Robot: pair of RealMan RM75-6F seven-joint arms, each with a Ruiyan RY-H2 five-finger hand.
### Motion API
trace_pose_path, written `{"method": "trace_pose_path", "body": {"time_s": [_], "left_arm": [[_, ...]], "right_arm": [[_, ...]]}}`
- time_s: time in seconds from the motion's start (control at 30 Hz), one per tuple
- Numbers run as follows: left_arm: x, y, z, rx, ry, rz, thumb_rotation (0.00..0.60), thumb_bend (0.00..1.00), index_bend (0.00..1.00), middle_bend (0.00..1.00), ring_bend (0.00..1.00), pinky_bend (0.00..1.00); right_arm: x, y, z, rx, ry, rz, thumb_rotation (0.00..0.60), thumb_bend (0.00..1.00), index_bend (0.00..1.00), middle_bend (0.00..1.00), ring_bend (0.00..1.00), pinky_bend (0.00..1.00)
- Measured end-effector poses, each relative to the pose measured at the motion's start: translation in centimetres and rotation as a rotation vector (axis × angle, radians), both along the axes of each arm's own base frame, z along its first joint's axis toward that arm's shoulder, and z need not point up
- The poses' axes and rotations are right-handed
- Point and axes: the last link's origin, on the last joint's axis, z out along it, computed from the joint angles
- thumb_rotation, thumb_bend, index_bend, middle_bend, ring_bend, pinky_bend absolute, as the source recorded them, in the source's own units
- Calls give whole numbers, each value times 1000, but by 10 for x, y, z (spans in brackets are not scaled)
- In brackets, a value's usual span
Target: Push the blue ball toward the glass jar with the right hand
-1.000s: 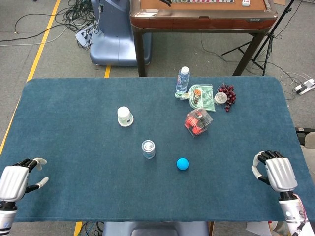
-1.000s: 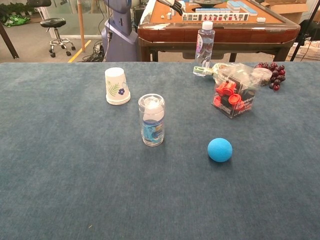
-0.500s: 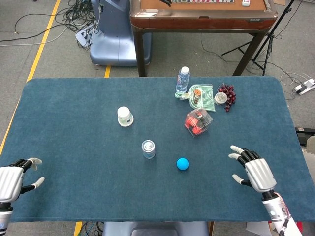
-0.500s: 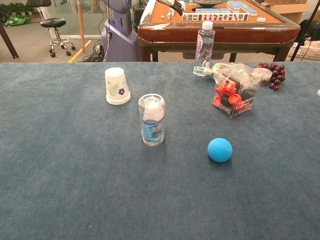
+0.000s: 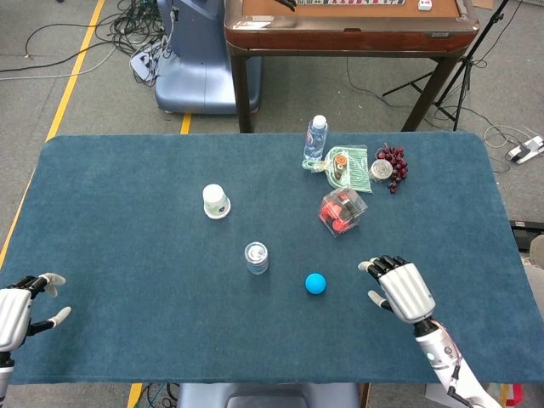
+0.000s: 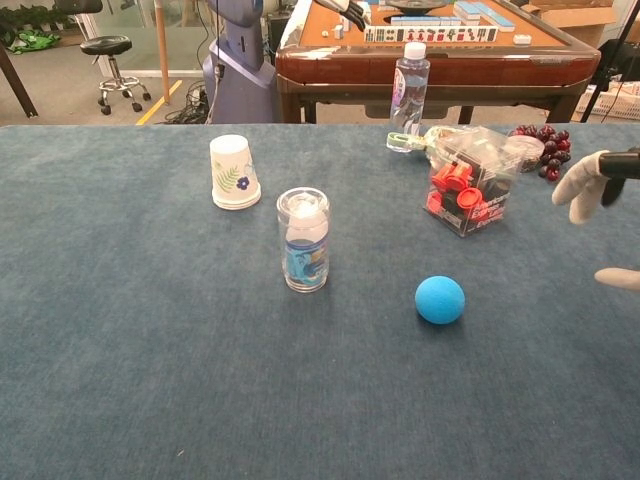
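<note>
The blue ball (image 5: 315, 283) (image 6: 440, 299) lies on the blue table cloth, a little to the right of the glass jar (image 5: 256, 257) (image 6: 303, 240), which stands upright. My right hand (image 5: 401, 288) (image 6: 600, 205) hovers to the right of the ball, apart from it, fingers spread and holding nothing. In the chest view only its fingertips (image 6: 580, 186) show at the right edge. My left hand (image 5: 19, 308) stays at the table's front left corner, fingers apart and empty, far from the jar.
An upside-down paper cup (image 5: 216, 201) stands left of the jar. Behind the ball are a clear box of red parts (image 5: 342, 211), a water bottle (image 5: 315, 138), a green packet (image 5: 350, 167) and grapes (image 5: 393, 163). A wooden table (image 5: 348, 30) stands beyond.
My right hand has moved left from the table's right edge toward the ball and opened its fingers. The left hand slid slightly back and left. Ball and jar have not moved.
</note>
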Motion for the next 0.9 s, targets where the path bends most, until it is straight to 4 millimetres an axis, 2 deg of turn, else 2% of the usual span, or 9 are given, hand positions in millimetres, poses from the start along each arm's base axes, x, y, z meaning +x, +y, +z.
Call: {"method": "trace_pose_path", "body": {"time_s": [0.07,0.13,0.33,0.9], "left_arm": [[0,0,0,-2,0,2,600,60,440,558,485,663],[0,0,1,-2,-1,5,600,60,440,558,485,663],[0,0,3,1,-2,13,600,60,440,558,485,663],[-1,0,2,-1,16,25,600,60,444,558,485,663]], "right_arm": [[6,-2,-4,-1,18,10,600,0,927,960,935,971],[10,-4,-8,2,34,12,600,0,994,1000,993,999],[19,-6,-23,9,47,3,600,0,1000,1000,1000,1000],[28,-7,-71,97,50,12,600,0,1000,1000,1000,1000]]}}
